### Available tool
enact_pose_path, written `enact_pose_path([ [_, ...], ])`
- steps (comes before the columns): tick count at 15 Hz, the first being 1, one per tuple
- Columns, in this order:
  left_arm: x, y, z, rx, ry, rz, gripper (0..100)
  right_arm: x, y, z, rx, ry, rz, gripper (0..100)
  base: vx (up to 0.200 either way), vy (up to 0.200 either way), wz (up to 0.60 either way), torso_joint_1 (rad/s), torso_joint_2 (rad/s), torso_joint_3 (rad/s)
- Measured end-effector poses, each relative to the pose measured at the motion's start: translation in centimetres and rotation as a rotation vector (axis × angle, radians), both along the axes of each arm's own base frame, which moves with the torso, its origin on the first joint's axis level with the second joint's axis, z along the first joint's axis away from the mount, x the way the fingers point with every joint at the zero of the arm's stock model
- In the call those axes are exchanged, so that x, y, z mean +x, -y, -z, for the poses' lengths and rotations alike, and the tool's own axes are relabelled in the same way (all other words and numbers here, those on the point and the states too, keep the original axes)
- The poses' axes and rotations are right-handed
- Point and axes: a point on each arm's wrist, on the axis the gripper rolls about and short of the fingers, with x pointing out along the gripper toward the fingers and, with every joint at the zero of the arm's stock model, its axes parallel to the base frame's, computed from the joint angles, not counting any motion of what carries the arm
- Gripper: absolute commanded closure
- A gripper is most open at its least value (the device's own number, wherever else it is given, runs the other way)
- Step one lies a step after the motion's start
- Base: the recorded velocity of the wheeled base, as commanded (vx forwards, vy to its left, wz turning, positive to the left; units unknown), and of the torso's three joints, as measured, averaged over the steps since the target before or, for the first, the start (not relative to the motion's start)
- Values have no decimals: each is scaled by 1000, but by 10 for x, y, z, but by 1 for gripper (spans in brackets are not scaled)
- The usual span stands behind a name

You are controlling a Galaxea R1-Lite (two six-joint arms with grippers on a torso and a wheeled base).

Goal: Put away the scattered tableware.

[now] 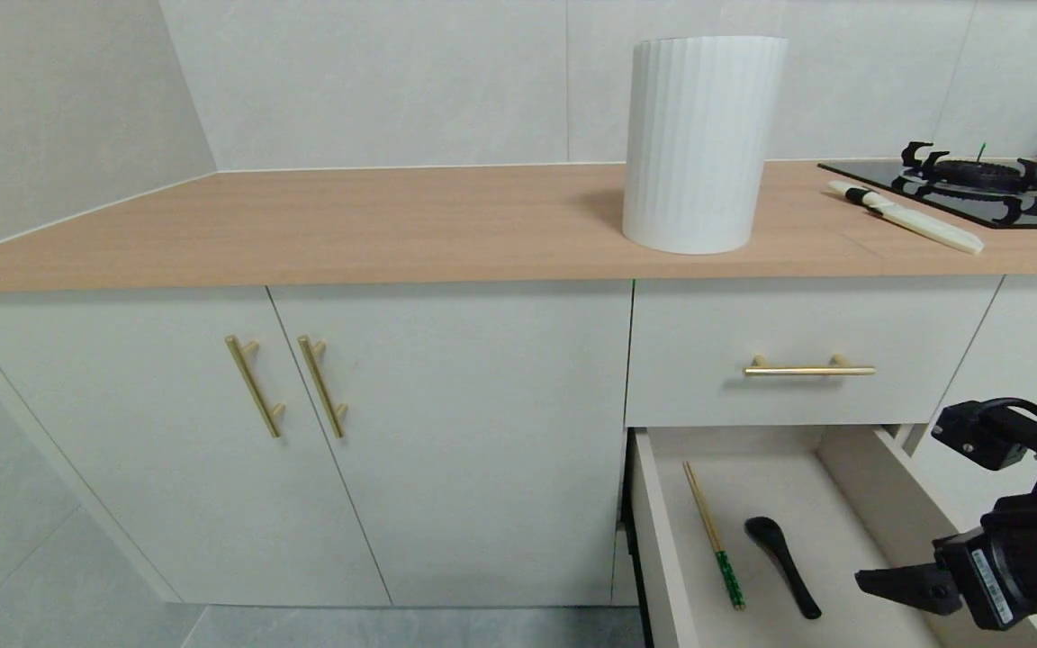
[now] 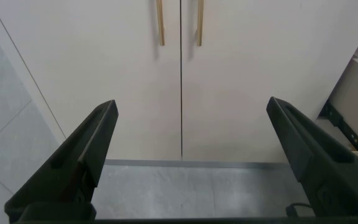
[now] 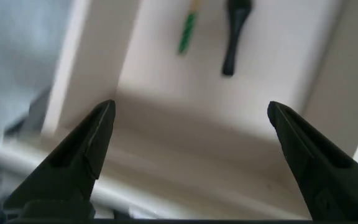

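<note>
Chopsticks (image 1: pixel 714 549) of pale wood with green ends lie beside a black long-handled spoon (image 1: pixel 781 565) in the open white drawer (image 1: pixel 660 540). Your right gripper (image 3: pixel 190 109) hangs over that drawer, fingers apart and empty; your left gripper (image 2: pixel 191 104), equally spread, faces the white cabinet doors (image 2: pixel 241 93).

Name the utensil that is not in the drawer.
The white knife, lying on the counter beside the stove. The chopsticks and the black spoon lie in the open drawer.
</note>
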Motion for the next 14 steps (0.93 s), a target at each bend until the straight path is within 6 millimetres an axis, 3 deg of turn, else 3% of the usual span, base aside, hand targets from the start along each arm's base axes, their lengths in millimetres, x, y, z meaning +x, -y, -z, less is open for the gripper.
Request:
enact_pose_path([
  [5,0,0,0,-7,0,0,0,-13,0,-4,-20,33,-56,0,0,0,0,0,0,0],
  [13,0,0,0,-6,0,0,0,-28,-2,6,-109,-63,-183,0,-200,0,0,2,4,2],
  [14,0,0,0,-6,0,0,0,-30,-3,7,-122,-77,-202,0,0,0,0,0,0,0],
])
